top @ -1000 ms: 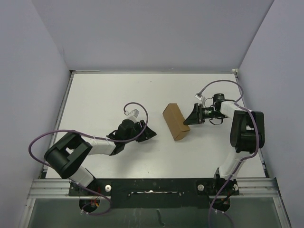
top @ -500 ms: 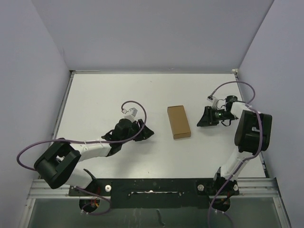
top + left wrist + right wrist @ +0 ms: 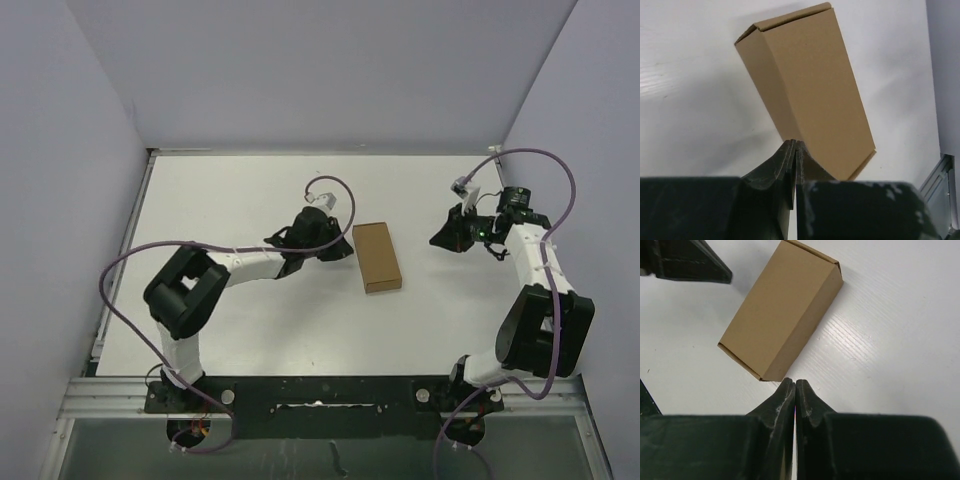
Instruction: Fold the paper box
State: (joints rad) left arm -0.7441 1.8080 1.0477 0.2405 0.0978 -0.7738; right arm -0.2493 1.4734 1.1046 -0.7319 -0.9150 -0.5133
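Observation:
The paper box [image 3: 377, 256] is a closed brown carton lying flat on the white table. It also shows in the left wrist view [image 3: 810, 90] and in the right wrist view [image 3: 780, 310]. My left gripper [image 3: 347, 249] is shut and empty, its tips right at the box's left side [image 3: 795, 143]. My right gripper [image 3: 437, 240] is shut and empty, a short way to the right of the box [image 3: 794, 381], not touching it.
White table [image 3: 220, 200] enclosed by grey-lilac walls at the back and sides. A metal rail [image 3: 320, 390] runs along the near edge by the arm bases. Purple cables loop over both arms.
The left arm swung right and forward, bringing its gripper up to the box's left side. The right gripper drew back to the right, away from the box. The box lies flat as half a second ago.

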